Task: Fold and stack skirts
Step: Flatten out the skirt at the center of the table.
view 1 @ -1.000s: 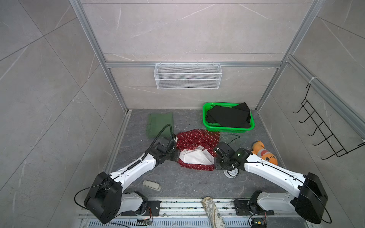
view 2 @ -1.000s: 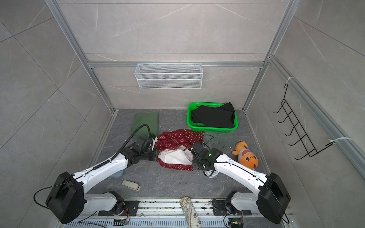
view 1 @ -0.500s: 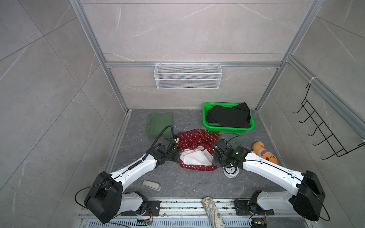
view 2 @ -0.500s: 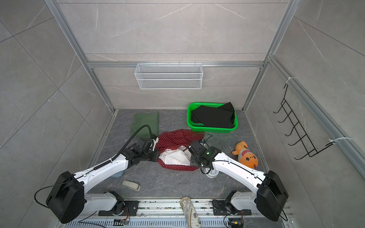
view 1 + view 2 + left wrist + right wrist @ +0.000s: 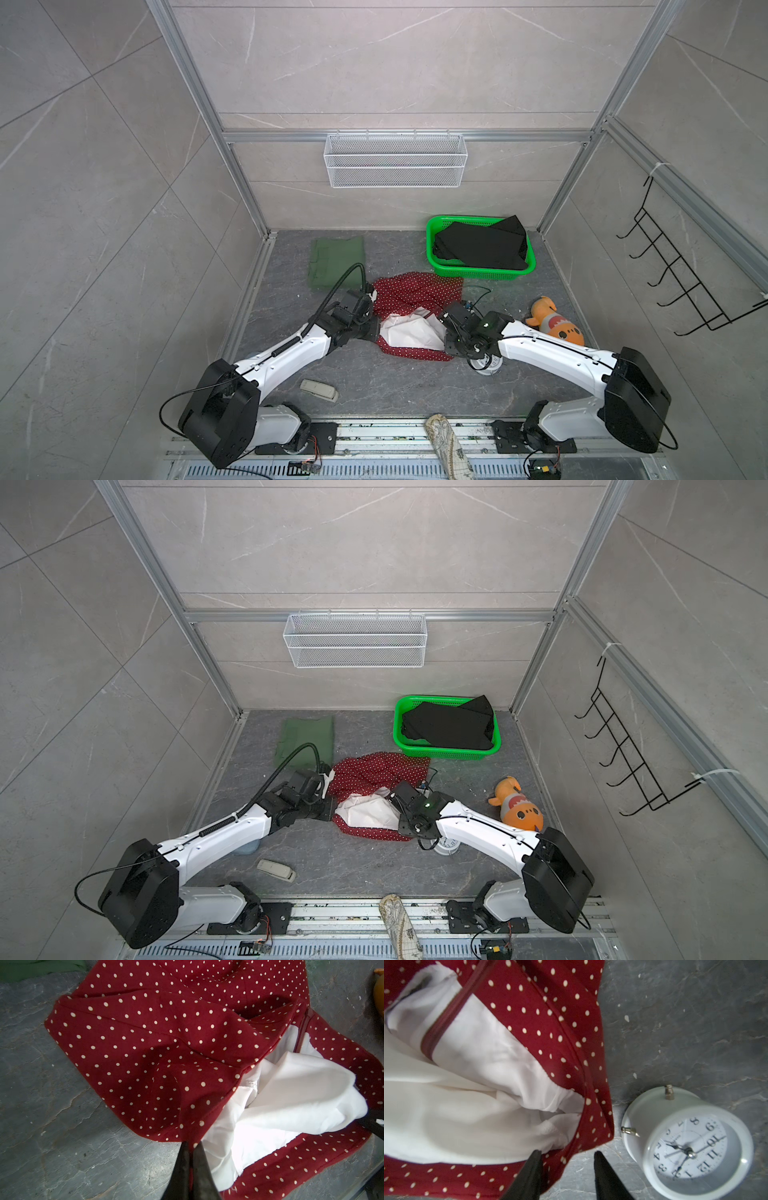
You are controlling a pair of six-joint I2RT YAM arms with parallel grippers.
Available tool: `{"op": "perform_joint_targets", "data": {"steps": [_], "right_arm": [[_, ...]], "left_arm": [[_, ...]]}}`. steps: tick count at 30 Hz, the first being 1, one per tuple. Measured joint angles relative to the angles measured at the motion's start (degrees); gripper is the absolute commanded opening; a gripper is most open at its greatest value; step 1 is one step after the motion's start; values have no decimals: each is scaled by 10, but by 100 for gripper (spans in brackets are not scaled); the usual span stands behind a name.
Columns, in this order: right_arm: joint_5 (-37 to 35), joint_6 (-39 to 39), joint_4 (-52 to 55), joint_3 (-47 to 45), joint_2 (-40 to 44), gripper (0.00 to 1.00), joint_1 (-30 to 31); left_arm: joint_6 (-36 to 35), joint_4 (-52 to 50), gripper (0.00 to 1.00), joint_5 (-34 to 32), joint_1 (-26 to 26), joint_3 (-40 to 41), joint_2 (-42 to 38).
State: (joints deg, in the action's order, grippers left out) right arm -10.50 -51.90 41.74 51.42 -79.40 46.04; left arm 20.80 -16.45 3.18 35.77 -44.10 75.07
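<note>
1. Red polka-dot skirt [image 5: 415, 291]: lies crumpled at the centre of the bench [image 5: 395, 386], unfolded. Its white lining [image 5: 291, 1101] is exposed on the near side.
2. Left claw [image 5: 191, 1144]: fully closed, pinching the near left edge of the red polka-dot skirt where the red cloth meets the lining.
3. Right claw [image 5: 566, 1154]: jaws apart, low over the bench at the skirt's near right corner. The red hem runs between the two fingers, and no grip is visible.
4. Alarm clock [image 5: 685, 1147]: white, on the bench just right of that corner, apart from the cloth.
5. Olive green skirt [image 5: 336, 262]: folded flat at far left.
6. Black skirt [image 5: 482, 245]: lies in the green basket [image 5: 478, 274] at far right, one corner over the rim.
</note>
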Motion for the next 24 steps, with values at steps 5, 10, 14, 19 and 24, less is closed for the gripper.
{"op": "perform_joint_targets", "data": {"steps": [5, 10, 14, 19, 24], "right_arm": [[0, -9, 0, -6, 0, 18, 2], [0, -12, -3, -8, 0, 0, 5], [0, -11, -5, -10, 0, 0, 6], [0, -10, -10, -16, 0, 0, 9], [-5, -4, -13, -26, 0, 0, 17]], "left_arm": [[0, 0, 0, 0, 1, 0, 0], [0, 0, 0, 0, 2, 0, 0], [0, -1, 19, 0, 3, 0, 0], [-16, -23, 60, -2, 3, -4, -7], [-56, -65, 63, -18, 3, -51, -22]]}}
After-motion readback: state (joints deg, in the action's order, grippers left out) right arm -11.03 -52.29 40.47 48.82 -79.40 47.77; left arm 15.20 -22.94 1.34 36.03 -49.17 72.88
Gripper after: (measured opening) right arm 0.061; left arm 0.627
